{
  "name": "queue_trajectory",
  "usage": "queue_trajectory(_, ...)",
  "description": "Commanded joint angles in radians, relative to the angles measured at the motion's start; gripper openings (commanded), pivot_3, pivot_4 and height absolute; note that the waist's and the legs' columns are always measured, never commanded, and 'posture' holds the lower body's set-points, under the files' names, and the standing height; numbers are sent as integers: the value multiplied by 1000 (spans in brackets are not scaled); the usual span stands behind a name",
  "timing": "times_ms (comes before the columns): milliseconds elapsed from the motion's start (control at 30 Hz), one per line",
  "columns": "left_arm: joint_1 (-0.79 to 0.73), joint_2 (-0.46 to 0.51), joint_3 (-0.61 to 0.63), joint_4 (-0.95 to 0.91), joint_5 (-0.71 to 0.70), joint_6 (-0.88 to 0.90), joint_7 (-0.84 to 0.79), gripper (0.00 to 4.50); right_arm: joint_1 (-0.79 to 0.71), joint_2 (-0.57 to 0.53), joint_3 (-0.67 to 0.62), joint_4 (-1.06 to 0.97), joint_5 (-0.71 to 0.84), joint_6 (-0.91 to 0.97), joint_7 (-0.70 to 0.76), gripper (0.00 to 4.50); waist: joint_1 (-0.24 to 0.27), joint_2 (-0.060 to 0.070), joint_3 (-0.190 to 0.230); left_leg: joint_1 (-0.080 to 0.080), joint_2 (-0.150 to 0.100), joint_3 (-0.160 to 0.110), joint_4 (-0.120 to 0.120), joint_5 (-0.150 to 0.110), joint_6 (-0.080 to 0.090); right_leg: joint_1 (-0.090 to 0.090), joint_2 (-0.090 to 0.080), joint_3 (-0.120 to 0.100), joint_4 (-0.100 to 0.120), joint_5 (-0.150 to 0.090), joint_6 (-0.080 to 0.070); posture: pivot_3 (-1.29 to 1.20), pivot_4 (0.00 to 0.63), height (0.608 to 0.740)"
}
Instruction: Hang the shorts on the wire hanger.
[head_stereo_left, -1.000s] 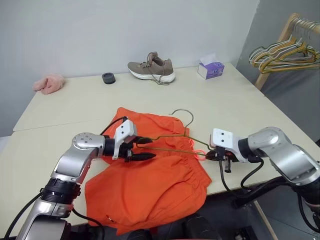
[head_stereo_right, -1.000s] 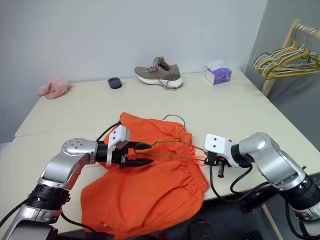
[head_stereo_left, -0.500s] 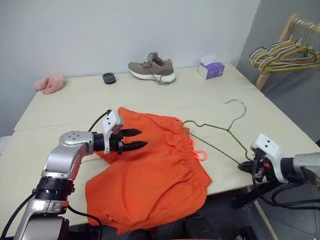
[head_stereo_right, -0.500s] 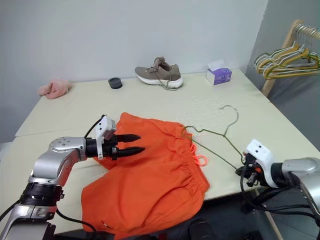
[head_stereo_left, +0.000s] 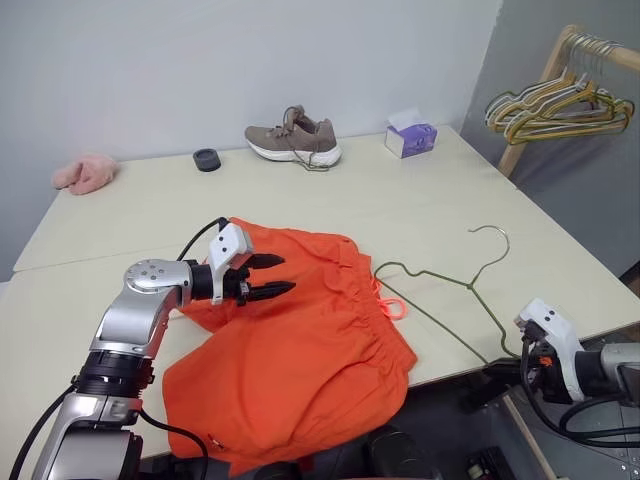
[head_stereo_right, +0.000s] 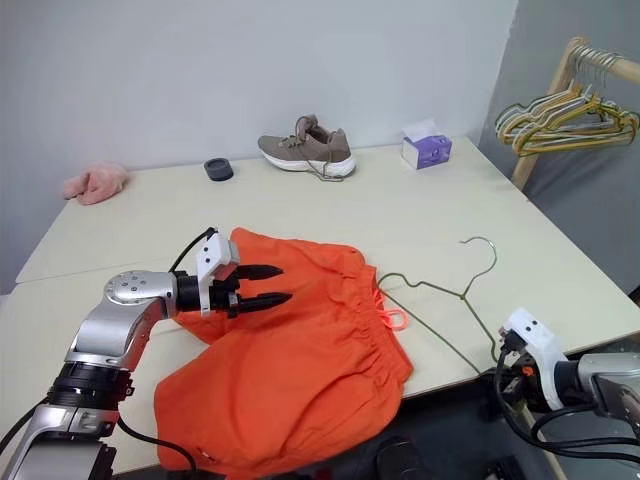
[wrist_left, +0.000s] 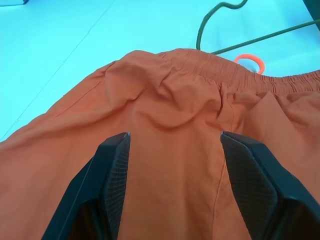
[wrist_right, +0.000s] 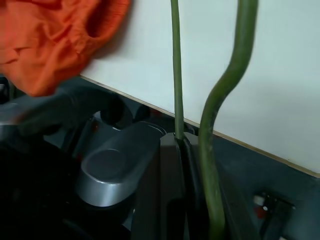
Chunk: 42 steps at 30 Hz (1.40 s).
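While the wide pale cream bench (head_stereo_left: 400, 215) carries everything, the crumpled bright orange fabric shorts (head_stereo_left: 300, 360) lie directly under and ahead of the left end effector (head_stereo_left: 268, 278), spreading from it toward the bench's near edge. Its two black fingers (wrist_left: 107, 175) stand apart, empty, hovering just above the cloth with the gathered elastic waistband (wrist_left: 235, 80) beyond their tips. A neon pink-orange drawstring loop (head_stereo_left: 393, 306) lies at the waistband, between the two end effectors. The thin olive-green wire hanger (head_stereo_left: 440, 290), a bare triangle with a hook (head_stereo_left: 492, 240), lies on the bench beside the waistband, to the left end effector's right; its lower corner runs off the bench edge into the right end effector (head_stereo_right: 508, 352), whose fingers are clamped tight on the wire, as the right wrist view shows (wrist_right: 176, 75). That end effector sits just past the bench's near right edge, well apart from the shorts.

Far beyond the left end effector, by the grey wall, rest a taupe lace-up sneaker with a white sole (head_stereo_left: 293, 136), a fuzzy pink cloth (head_stereo_left: 83, 174), a purple tissue box (head_stereo_left: 410, 136) and a small dark round puck (head_stereo_left: 206, 159). Beyond the right end effector, off the bench, a wooden rack (head_stereo_left: 535, 100) holds a bunch of yellow and green hangers (head_stereo_left: 550, 110).
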Motion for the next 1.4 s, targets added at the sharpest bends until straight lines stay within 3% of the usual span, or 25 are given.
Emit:
queue_trajectory(33, -25, 11, 19, -13, -4, -16, 2, 3032, -29, -28, 35, -27, 42, -4, 1, 0, 1, 0, 0, 0, 0, 0, 0, 0, 0, 0, 0, 0, 0, 0, 0, -308, 54, 740)
queue_trajectory(200, -25, 16, 33, -3, 2, -28, 20, 3032, -80, -41, 83, -4, 94, 14, 2, 0, 3, -1, 0, 0, 0, 0, 0, 0, 0, 0, 0, 0, -1, 0, 0, -293, 53, 740)
queue_trajectory(600, -50, 34, 58, 56, 13, -69, 52, 3032, -355, 130, 191, 223, 159, 267, -131, 0, 9, -2, 1, -1, 1, 0, -1, 0, 0, -1, 0, 0, 0, 0, 0, -264, 56, 740)
queue_trajectory(1000, -44, 19, 64, 59, 11, -87, 69, 3032, -545, 387, 130, 459, 346, 295, -473, 0, 14, -2, 1, -2, 1, -1, -1, 0, 0, -2, 0, -1, 0, 3, -5, -242, 51, 740)
queue_trajectory(1067, -43, 16, 68, 59, 8, -85, 73, 3032, -566, 388, 141, 389, 334, 295, -481, 0, 18, -2, 1, -2, 1, -1, -1, 0, 0, -3, 0, -1, 1, 3, -5, -245, 50, 740)
queue_trajectory(1300, -98, -5, 115, 96, -41, -27, 106, 3032, -578, 162, 501, 105, 67, -100, -377, 0, 30, -2, 0, -5, 1, -3, -1, 0, 0, -5, -1, -3, 0, 3, -4, -249, 42, 740)
queue_trajectory(1400, -131, -1, 124, 101, -58, -7, 94, 3579, -591, 92, 608, 82, -63, -248, -333, 0, 30, -2, 0, -6, 0, -3, -1, 0, 0, -5, -1, -4, 0, 3, -4, -248, 37, 740)
